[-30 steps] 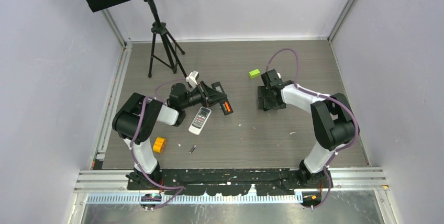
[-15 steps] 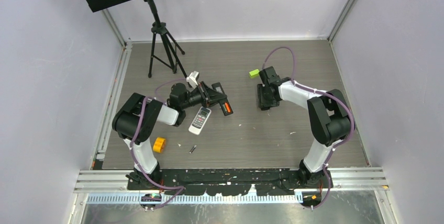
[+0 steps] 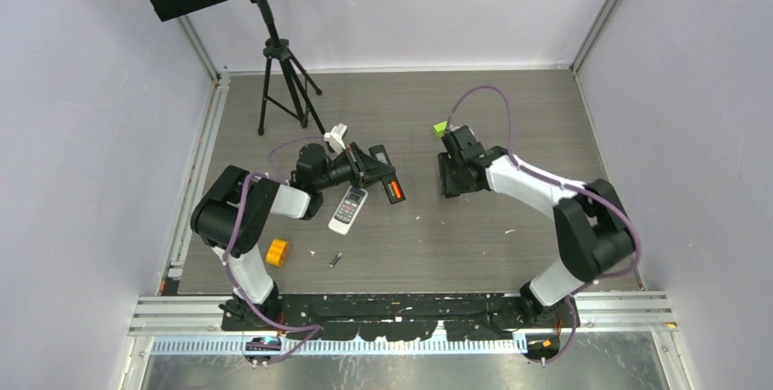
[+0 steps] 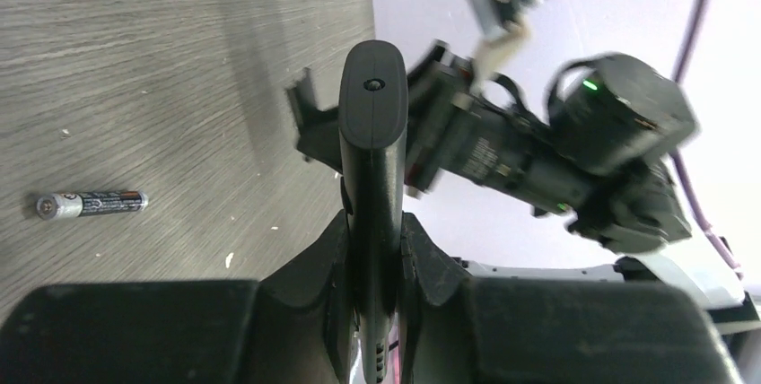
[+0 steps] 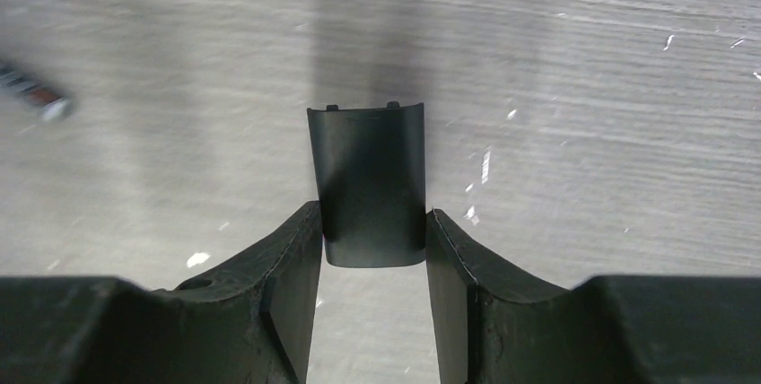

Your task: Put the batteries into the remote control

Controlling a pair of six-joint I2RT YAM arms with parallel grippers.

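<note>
My left gripper (image 4: 372, 222) is shut on the black remote control (image 4: 371, 133), held on edge above the table. From above, the remote control (image 3: 390, 182) sticks out of the left gripper (image 3: 365, 167) with an orange-red strip showing at its near end. The right gripper (image 5: 372, 213) is shut on a black curved battery cover (image 5: 368, 178), lifted off the table. In the top view the right gripper (image 3: 448, 185) hangs a little right of the remote. One of the batteries (image 3: 335, 260) lies near the front on the wood, and shows blurred at the right wrist view's left edge.
A white remote (image 3: 348, 209) lies just below the left gripper. An orange block (image 3: 277, 251) sits by the left arm, and a lime-green block (image 3: 440, 128) peeks out behind the right wrist. A tripod stand (image 3: 278, 80) stands at the back left.
The right gripper has closed on the battery cover and moved left toward the remote, its arm stretching out. The left arm and remote have stayed put.
</note>
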